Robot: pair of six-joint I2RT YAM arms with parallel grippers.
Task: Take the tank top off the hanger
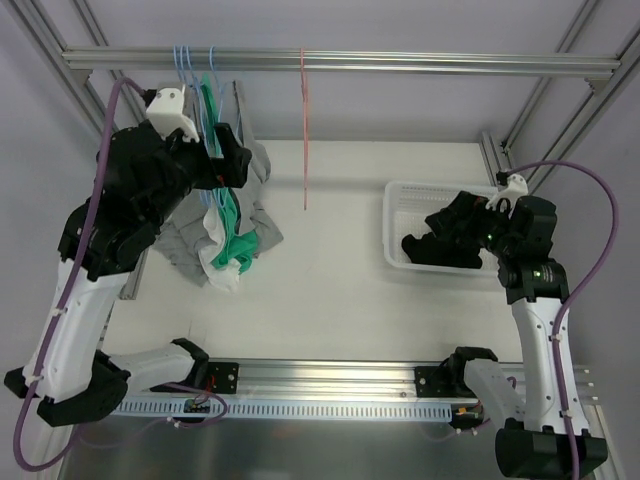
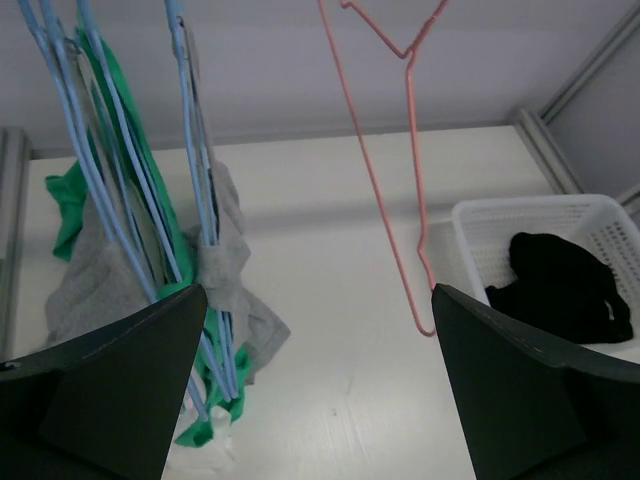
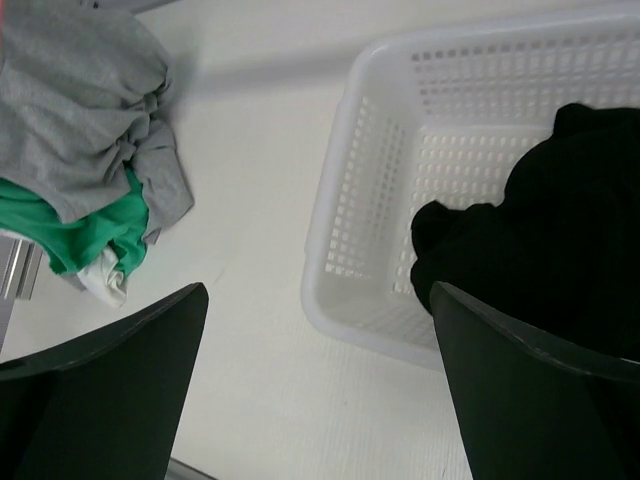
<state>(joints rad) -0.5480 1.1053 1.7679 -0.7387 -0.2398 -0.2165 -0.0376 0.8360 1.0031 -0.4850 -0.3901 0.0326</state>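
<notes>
White matte tabletop carries a perforated plastic basket, and the crumpled black tank top lies inside it. A thin pink wire hanger hangs from the metal rail. The left gripper and right gripper are both spread wide, holding nothing.

We saw all three views brightly and evenly lit, the light soft and diffuse. The white table showed no harsh glare. Shadows were faint: a pale grey band lay across the table behind the pink hanger, and soft shade gathered under the hanging clothes. The black garment in the basket lost nearly all its folds to darkness. The left pincer's fingers and the right pincer's fingers sat near the lens, dark and slightly soft-edged.
</notes>
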